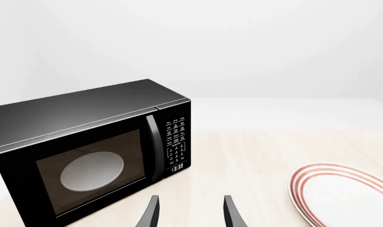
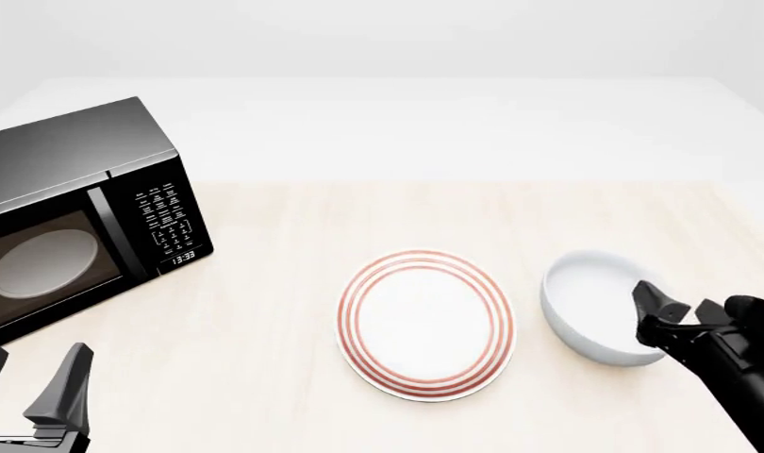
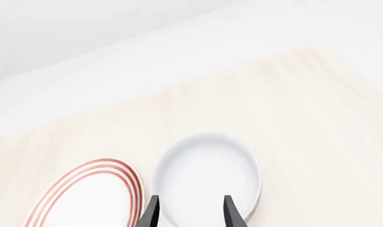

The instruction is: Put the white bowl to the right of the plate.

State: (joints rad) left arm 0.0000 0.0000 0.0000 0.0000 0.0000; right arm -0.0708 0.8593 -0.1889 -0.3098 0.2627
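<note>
Here my right gripper [image 2: 674, 316], fingers parted, sits at the white bowl's [image 2: 592, 302] near rim, just right of the plate [image 2: 426, 323]; my left gripper [image 2: 30, 382] hangs open.

1 high front view, 2 wrist close-ups

Count on the table [image 2: 281, 311]: one white bowl [image 2: 596, 304], one plate [image 2: 426, 324] with red rings, one black microwave [image 2: 74, 217]. Arms: two, each with one gripper — left gripper [image 2: 27, 392], right gripper [image 2: 672, 316]. Total loose dishes: two.
</note>
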